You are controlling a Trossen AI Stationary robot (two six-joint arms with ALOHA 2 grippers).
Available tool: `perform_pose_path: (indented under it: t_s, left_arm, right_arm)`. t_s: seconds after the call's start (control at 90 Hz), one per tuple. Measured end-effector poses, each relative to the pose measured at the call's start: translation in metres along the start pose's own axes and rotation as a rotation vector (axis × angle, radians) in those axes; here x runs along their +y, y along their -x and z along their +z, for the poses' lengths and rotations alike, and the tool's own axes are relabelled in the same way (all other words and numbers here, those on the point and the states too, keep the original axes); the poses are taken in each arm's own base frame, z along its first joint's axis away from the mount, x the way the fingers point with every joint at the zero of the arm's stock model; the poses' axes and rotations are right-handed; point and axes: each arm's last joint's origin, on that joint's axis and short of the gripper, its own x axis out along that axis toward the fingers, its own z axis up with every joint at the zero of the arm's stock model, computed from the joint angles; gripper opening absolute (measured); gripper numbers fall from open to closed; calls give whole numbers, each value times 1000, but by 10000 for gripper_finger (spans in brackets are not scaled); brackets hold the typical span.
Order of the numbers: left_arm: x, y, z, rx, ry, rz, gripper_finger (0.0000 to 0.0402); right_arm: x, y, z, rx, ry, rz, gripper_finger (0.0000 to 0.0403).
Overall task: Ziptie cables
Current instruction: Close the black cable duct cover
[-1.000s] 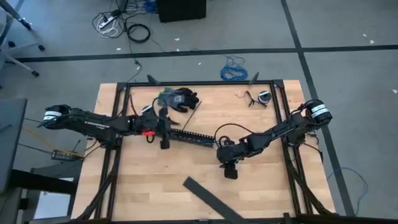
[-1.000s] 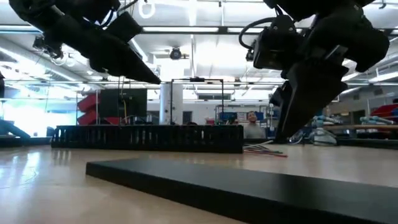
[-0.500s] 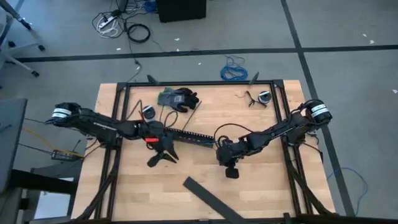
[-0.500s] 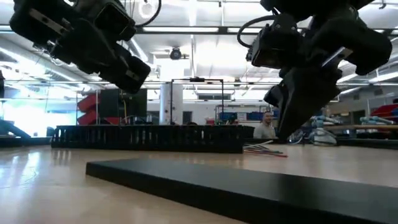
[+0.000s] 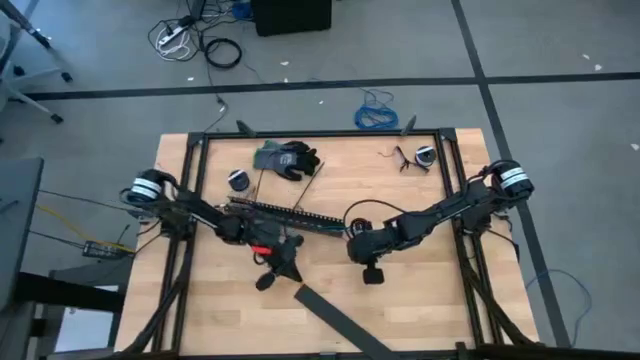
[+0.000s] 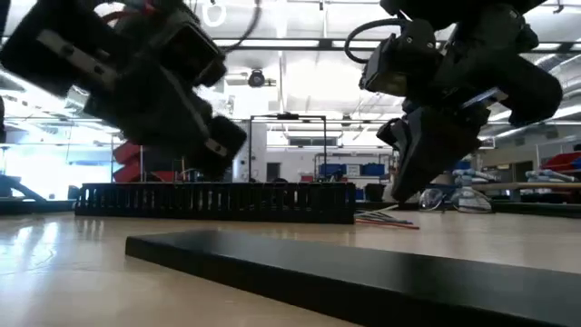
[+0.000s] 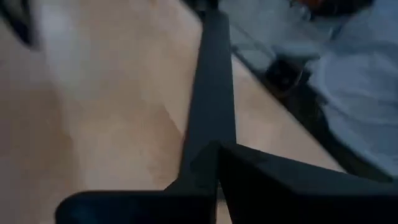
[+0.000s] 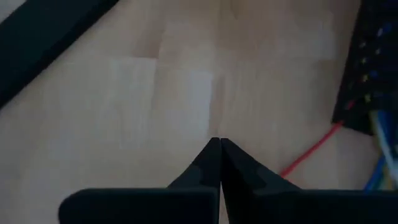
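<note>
The cables (image 8: 310, 153) are thin coloured wires lying on the wood at the right end of a black slotted duct (image 5: 290, 214); in the low view the cables (image 6: 386, 219) trail out beside the duct's end. My right gripper (image 8: 218, 144) is shut, hovering over bare wood just near of them, also seen as my right gripper (image 5: 372, 274). My left gripper (image 7: 217, 148) is shut and points along a flat black strip (image 7: 211, 93). From above, my left gripper (image 5: 268, 279) is beside the far end of the strip (image 5: 335, 320). I cannot tell whether it touches it.
A black glove (image 5: 290, 158) lies at the table's far side, with a small round object (image 5: 238, 180) left of it and another (image 5: 424, 155) at the far right. Black frame rails (image 5: 195, 190) run along the table's sides. A blue coiled cable (image 5: 378, 112) lies on the floor beyond.
My left gripper has swung away from the slotted duct toward the table's near edge and a little to the right, turning as it went, and now stands by the flat black strip's far end. The duct, strip and cables have stayed put.
</note>
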Motion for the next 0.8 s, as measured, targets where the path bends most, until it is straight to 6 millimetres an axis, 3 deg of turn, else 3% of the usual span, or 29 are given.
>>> perform_pose_path:
  t_s: [0.144,0.311,0.8]
  left_arm:
    - [-8,-29,4,156,-63,24,0]
    - [-17,-45,10,232,-137,43,0]
    - [-9,-35,-3,425,-30,303,0]
  right_arm:
    - [0,0,0,-1,-2,-2,0]
    - [6,0,-1,-3,-7,8,0]
    - [22,3,-8,13,-29,-48,0]
